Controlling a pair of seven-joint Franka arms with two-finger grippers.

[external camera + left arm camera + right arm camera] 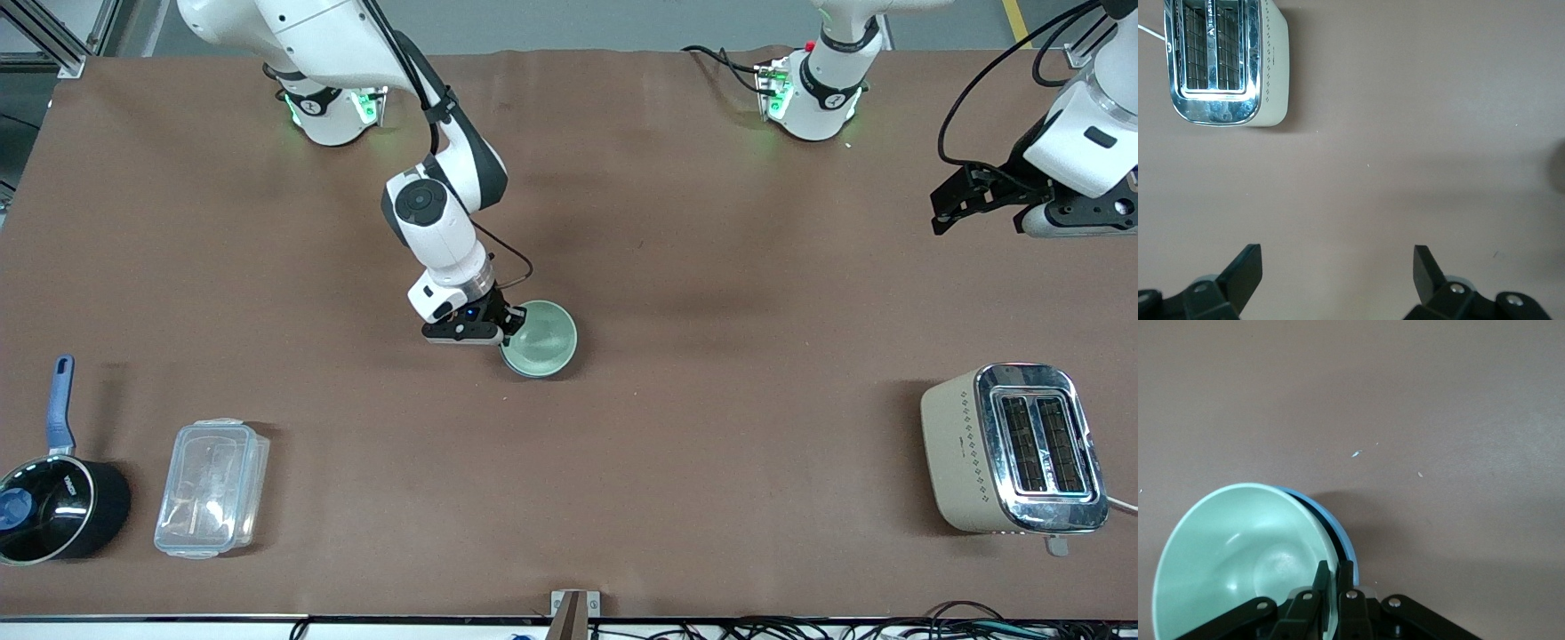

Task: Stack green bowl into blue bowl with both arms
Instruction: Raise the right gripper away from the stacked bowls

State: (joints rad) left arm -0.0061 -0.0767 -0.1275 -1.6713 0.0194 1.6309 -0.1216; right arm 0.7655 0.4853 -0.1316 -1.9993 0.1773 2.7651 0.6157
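The pale green bowl (540, 339) sits at the middle of the table, tilted inside the blue bowl, which is hidden under it in the front view. In the right wrist view the green bowl (1238, 553) leans in the blue bowl (1341, 537), whose rim shows along one side. My right gripper (508, 331) (1336, 577) is shut on the green bowl's rim, one finger inside and one outside. My left gripper (944, 212) (1338, 267) is open and empty, waiting above the table at the left arm's end.
A cream and chrome toaster (1013, 449) (1221, 60) stands near the front camera at the left arm's end. A clear plastic box (212, 487) and a black saucepan with a blue handle (49, 498) sit near the front edge at the right arm's end.
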